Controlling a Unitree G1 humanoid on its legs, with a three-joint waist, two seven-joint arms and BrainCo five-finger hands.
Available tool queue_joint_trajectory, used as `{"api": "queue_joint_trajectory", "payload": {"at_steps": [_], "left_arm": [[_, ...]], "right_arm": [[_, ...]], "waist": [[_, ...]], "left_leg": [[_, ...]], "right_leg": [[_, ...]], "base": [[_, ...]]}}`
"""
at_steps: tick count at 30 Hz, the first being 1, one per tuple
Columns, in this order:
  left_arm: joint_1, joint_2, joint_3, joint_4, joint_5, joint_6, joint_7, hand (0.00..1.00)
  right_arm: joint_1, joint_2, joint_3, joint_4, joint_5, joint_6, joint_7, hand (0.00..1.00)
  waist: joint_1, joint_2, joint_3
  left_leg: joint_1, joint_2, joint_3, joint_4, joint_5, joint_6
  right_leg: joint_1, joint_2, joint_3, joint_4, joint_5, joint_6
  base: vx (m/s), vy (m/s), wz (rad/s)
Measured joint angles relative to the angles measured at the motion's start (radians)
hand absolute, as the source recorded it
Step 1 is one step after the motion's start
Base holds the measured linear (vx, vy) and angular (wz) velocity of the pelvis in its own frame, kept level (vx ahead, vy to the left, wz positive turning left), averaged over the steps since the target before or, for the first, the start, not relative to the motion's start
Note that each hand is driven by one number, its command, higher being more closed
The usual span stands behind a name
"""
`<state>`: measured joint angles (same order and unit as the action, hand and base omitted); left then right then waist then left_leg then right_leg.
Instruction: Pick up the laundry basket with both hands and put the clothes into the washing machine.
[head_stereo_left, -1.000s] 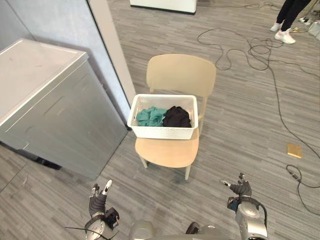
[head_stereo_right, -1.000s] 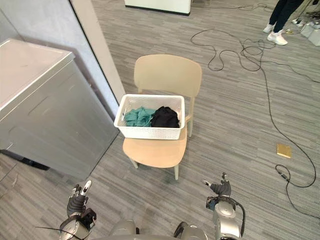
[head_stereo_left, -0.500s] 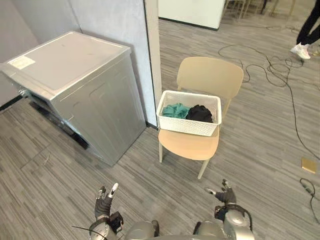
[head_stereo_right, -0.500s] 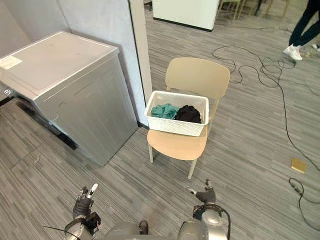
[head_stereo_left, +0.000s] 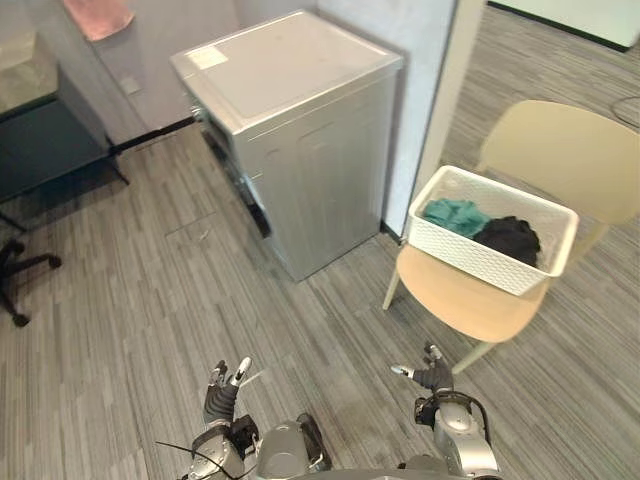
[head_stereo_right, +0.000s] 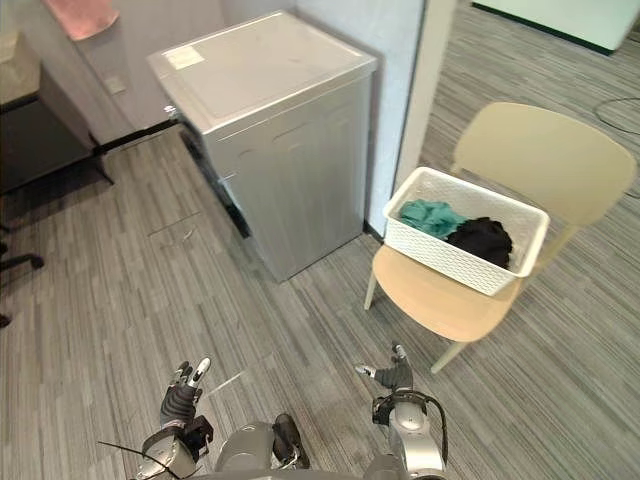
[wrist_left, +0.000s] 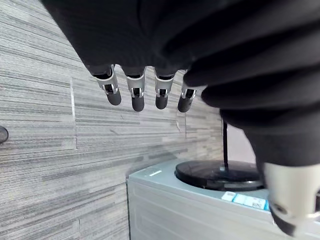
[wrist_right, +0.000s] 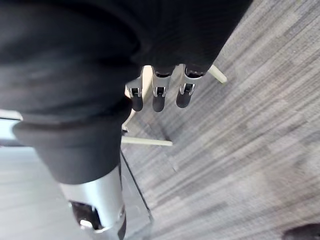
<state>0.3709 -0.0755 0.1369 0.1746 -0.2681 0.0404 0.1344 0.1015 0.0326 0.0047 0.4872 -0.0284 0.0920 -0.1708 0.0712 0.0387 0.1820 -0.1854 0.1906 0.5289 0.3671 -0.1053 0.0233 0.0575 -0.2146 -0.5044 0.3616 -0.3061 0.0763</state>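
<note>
Camera panned left; white perforated plastic laundry basket (head_stereo_left: 470, 255) stays on beige wooden chair (head_stereo_left: 455, 302). Left hand (head_stereo_left: 221, 397), right hand (head_stereo_left: 432, 377): fingers straight, apart, empty.

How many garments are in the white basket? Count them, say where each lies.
2. A crumpled teal cloth garment lies at the white perforated plastic laundry basket's end nearer the grey washing machine; a crumpled black cloth garment beside it. More may be hidden underneath.

A beige chair (head_stereo_left: 465, 300) stands just beyond the right hand (head_stereo_left: 432, 375). Well ahead of the left hand (head_stereo_left: 222, 385), off to its left, is a dark desk (head_stereo_left: 45, 150), with a pink cloth (head_stereo_left: 98, 15) above it.
</note>
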Motion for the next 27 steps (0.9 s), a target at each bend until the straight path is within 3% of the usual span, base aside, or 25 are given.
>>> {"api": "queue_joint_trajectory", "payload": {"at_steps": [5,10,13,14,15,16,17,18,19,21,23,25,26,27], "left_arm": [[-0.045,0.002,-0.018,0.041,-0.001,-0.001,0.003,0.00],[-0.072,0.015,-0.007,0.091,0.000,-0.001,0.021,0.00],[-0.059,0.014,0.000,0.112,0.000,-0.001,0.020,0.00],[-0.050,0.014,0.015,0.121,0.000,0.000,0.020,0.00],[-0.043,0.016,0.036,0.149,0.001,0.001,0.021,0.00],[-0.039,0.020,0.035,0.158,0.001,0.006,0.022,0.00],[-0.033,0.033,0.031,0.156,0.003,0.007,0.021,0.00],[-0.026,0.048,0.024,0.153,0.003,0.009,0.020,0.00],[-0.021,0.055,0.023,0.147,0.004,0.010,0.021,0.00],[-0.014,0.065,0.019,0.130,0.005,0.015,0.021,0.00],[-0.018,0.067,-0.001,0.127,0.008,0.013,0.019,0.00],[-0.030,0.067,-0.044,0.126,0.012,0.013,0.018,0.00],[-0.049,0.066,-0.069,0.126,0.017,0.012,0.016,0.00],[-0.062,0.060,-0.070,0.127,0.019,0.012,0.015,0.00]], "right_arm": [[-0.051,0.007,0.004,0.091,0.000,0.001,0.001,0.00],[-0.101,-0.010,-0.005,0.088,0.001,-0.006,-0.002,0.00],[-0.107,-0.018,-0.007,0.087,0.024,-0.008,-0.001,0.00],[-0.109,-0.013,-0.007,0.090,0.029,-0.008,-0.002,0.00],[-0.107,-0.004,-0.005,0.092,0.031,-0.007,-0.002,0.00],[-0.108,0.002,-0.003,0.090,0.031,-0.007,-0.002,0.00],[-0.114,0.016,0.002,0.087,0.031,-0.008,-0.003,0.00],[-0.124,0.028,0.010,0.087,0.031,-0.009,-0.003,0.00],[-0.133,0.039,0.019,0.086,0.031,-0.010,-0.003,0.00],[-0.147,0.039,0.078,0.032,0.038,-0.027,0.000,0.00],[-0.142,0.044,0.086,-0.050,0.050,-0.049,-0.002,0.00],[-0.139,0.044,0.089,-0.100,0.068,-0.064,-0.004,0.00],[-0.128,0.044,0.090,-0.126,0.068,-0.073,-0.006,0.00],[-0.125,0.044,0.090,-0.132,0.068,-0.075,-0.005,0.00]], "waist": [[0.000,-0.022,0.008],[0.021,-0.038,0.019],[0.032,-0.050,0.021],[0.031,-0.058,0.027],[0.035,-0.067,0.034],[0.041,-0.071,0.033],[0.043,-0.070,0.034],[0.047,-0.073,0.035],[0.048,-0.071,0.036],[0.046,-0.056,0.039],[0.021,-0.058,0.038],[-0.002,-0.065,0.034],[-0.001,-0.045,0.041],[-0.002,-0.048,0.039]], "left_leg": [[-0.042,-0.072,-0.099,-0.025,0.046,0.050],[-0.059,-0.116,-0.200,-0.078,0.082,0.028],[-0.097,-0.130,-0.229,0.000,0.033,0.035],[-0.104,-0.141,-0.229,0.065,-0.028,0.053],[-0.088,-0.163,-0.231,0.090,-0.076,0.062],[-0.073,-0.176,-0.229,0.089,-0.087,0.066],[-0.045,-0.187,-0.230,0.083,-0.099,0.071],[-0.013,-0.196,-0.230,0.065,-0.104,0.078],[-0.001,-0.199,-0.230,0.055,-0.105,0.080],[0.049,-0.202,-0.236,0.016,-0.108,0.088],[0.088,-0.222,-0.261,-0.025,-0.103,0.080],[0.114,-0.232,-0.262,-0.043,-0.100,0.071],[0.123,-0.234,-0.264,-0.043,-0.110,0.072],[0.131,-0.234,-0.268,-0.042,-0.115,0.073]], "right_leg": [[0.080,-0.006,-0.146,-0.091,0.040,0.023],[0.125,0.010,-0.246,-0.120,0.062,0.035],[0.125,-0.024,-0.286,-0.074,0.029,0.055],[0.117,-0.071,-0.286,0.024,-0.025,0.051],[0.084,-0.137,-0.245,0.199,-0.054,-0.032],[0.038,-0.184,-0.198,0.315,-0.039,-0.110],[-0.051,-0.232,-0.094,0.500,0.050,-0.236],[-0.138,-0.239,0.018,0.628,0.095,-0.205],[-0.177,-0.229,0.060,0.679,0.099,-0.189],[-0.277,-0.151,0.143,0.732,0.072,-0.140],[-0.335,-0.074,0.179,0.635,0.035,-0.079],[-0.358,-0.037,0.170,0.446,0.030,-0.065],[-0.376,-0.027,0.160,0.315,0.041,-0.053],[-0.380,-0.027,0.150,0.250,0.057,-0.047]], "base": [[0.07,0.053,0.80],[-0.06,-0.037,0.65],[-0.05,0.057,0.34],[0.03,0.162,0.18],[0.03,0.170,0.17],[0.08,0.223,0.14],[0.12,0.225,0.16],[0.11,0.188,0.15],[0.13,0.133,0.04],[0.11,0.104,0.01],[0.13,0.073,0.29],[0.19,0.054,0.35],[0.19,0.050,0.23],[0.21,0.063,0.16]]}}
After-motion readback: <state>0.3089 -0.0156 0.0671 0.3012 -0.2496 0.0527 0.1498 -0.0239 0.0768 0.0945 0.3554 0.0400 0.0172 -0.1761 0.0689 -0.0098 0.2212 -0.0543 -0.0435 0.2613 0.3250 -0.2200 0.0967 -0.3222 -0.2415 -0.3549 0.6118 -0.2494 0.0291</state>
